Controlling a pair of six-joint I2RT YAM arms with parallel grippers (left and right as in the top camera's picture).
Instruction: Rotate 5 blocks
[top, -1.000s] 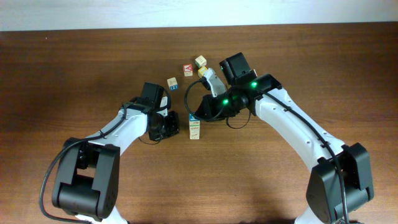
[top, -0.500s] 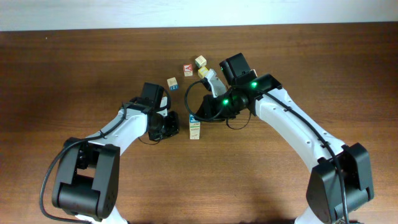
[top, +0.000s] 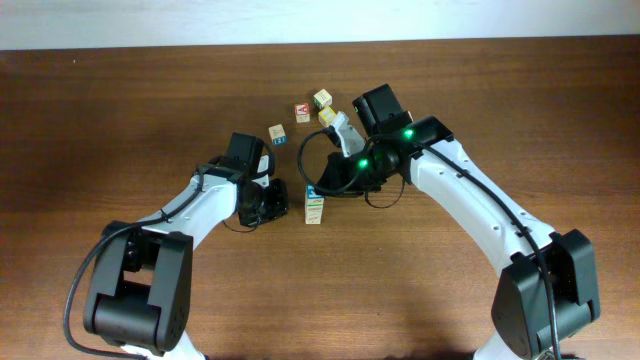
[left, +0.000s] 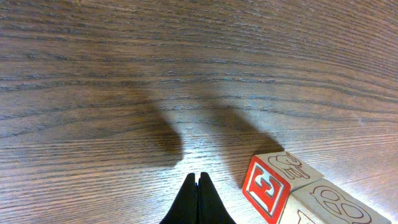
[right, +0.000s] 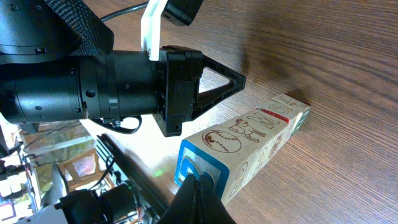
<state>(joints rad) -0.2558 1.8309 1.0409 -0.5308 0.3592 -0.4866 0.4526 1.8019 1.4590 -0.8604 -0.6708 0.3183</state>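
The left pincer (left: 198, 182) and right pincer (right: 199, 184) are both closed.

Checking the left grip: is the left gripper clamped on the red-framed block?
No, the left gripper is shut on nothing, with a strip of table showing between it and the red-framed block.
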